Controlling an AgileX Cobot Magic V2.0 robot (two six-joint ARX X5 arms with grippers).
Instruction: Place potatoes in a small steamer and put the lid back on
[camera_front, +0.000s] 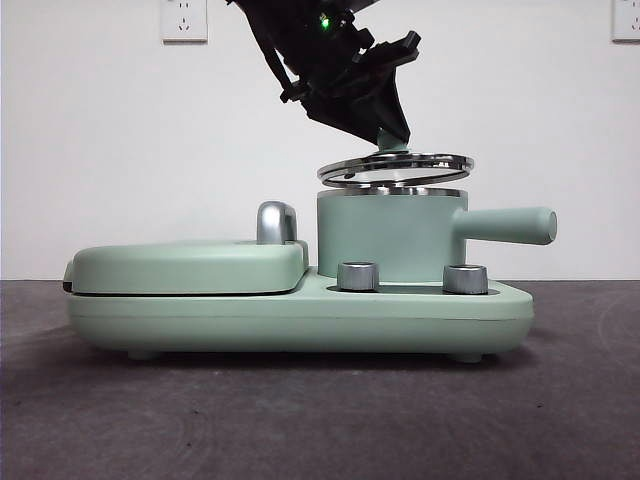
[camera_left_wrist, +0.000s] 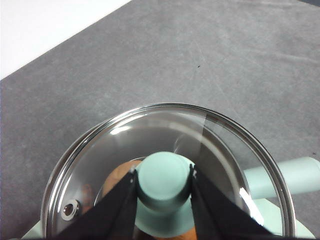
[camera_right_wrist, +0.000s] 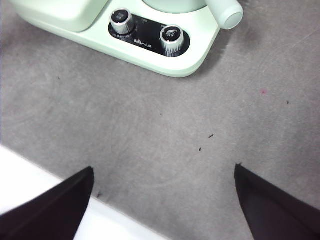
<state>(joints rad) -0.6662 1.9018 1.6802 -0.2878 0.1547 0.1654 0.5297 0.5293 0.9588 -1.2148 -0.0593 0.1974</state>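
My left gripper (camera_front: 392, 143) is shut on the mint-green knob (camera_left_wrist: 164, 181) of the round glass lid (camera_front: 396, 168), holding it tilted just above the steel rim of the small steamer (camera_front: 390, 235). In the left wrist view the lid (camera_left_wrist: 220, 145) fills the lower half. An orange-brown potato (camera_left_wrist: 117, 176) shows through the glass, inside the pot. The steamer's side handle (camera_front: 510, 226) points right. My right gripper (camera_right_wrist: 162, 200) is open and empty over the bare grey table, away from the appliance.
The steamer stands on a mint-green appliance base (camera_front: 300, 315) with two steel dials (camera_front: 359, 276). A flat mint-green griddle cover (camera_front: 185, 265) with a chrome handle (camera_front: 276, 222) lies closed to the pot's left. Grey table surface lies in front.
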